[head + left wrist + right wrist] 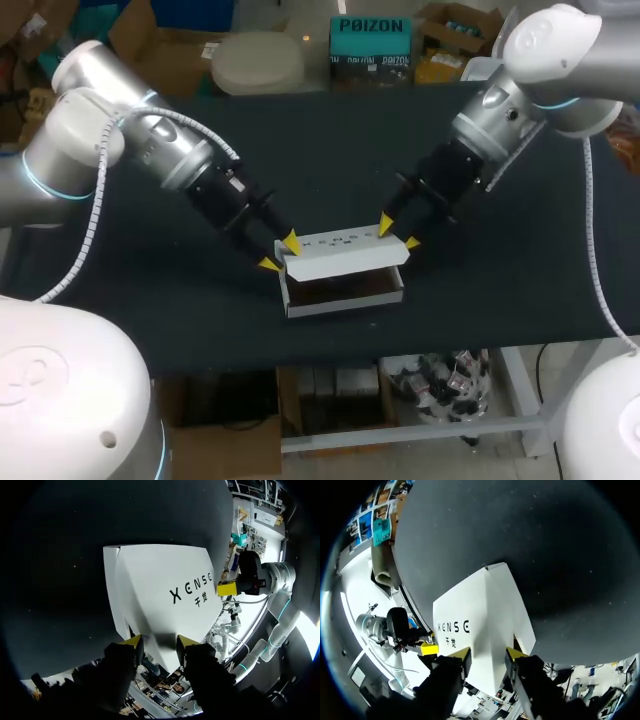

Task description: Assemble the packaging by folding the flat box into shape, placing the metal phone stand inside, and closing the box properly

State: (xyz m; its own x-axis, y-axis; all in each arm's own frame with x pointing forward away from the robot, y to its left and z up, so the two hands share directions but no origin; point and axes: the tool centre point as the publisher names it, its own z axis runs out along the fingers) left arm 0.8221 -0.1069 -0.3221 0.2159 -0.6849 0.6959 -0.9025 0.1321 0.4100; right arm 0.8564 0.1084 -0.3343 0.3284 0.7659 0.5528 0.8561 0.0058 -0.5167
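Note:
The white box (345, 268) lies at the table's middle. Its lid (345, 252) is tilted down over a dark inside, where I cannot make out the phone stand. My left gripper (279, 253) is at the box's left end. In the left wrist view, the left gripper (160, 642) has the printed lid (160, 590) between its fingers, both tips against the card. My right gripper (398, 233) is at the box's right end. In the right wrist view, the right gripper (488, 655) likewise has the lid (480, 620) between its tips, part open around that end.
The dark table cloth (130, 300) lies bare around the box. A teal carton (370, 45) and a pale round thing (257, 62) stand along the far edge. The table's front edge (330, 345) runs close below the box.

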